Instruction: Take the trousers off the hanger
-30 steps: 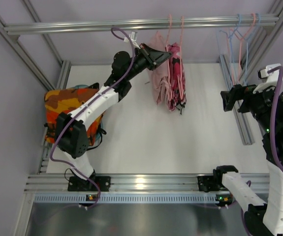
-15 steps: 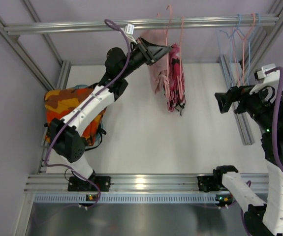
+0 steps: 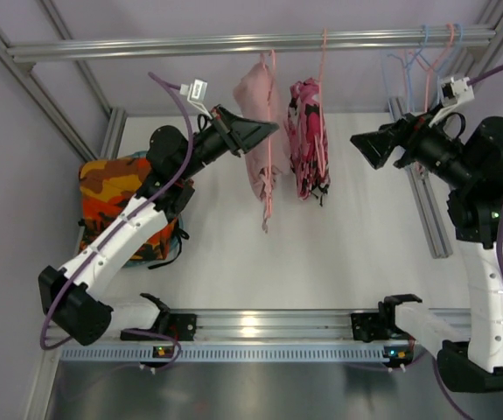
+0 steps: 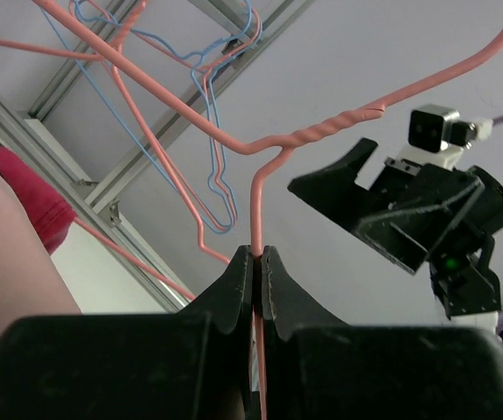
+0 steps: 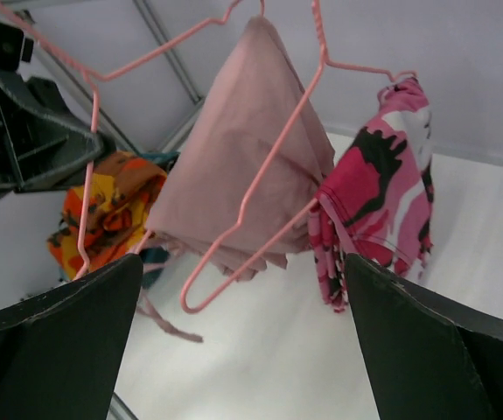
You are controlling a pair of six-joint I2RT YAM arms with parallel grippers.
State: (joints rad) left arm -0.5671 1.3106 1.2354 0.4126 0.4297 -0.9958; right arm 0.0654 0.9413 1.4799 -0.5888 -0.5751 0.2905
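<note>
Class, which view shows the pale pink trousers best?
The right wrist view: the pale pink trousers hang close, nearly whole, with their folds clear. The top external view shows them small, from above; the left wrist view shows only a blurred edge.

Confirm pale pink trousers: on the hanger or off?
On. The plain pale pink cloth trousers drape over the pink wire hanger, whose wire the left pincer clamps shut.

The white counter (image 3: 321, 262) carries one heap, the orange camouflage trousers (image 3: 115, 188). They lie crumpled at its left edge, below and left of the left fingers (image 3: 260, 131) and well apart from the right fingers (image 3: 366, 145).
</note>
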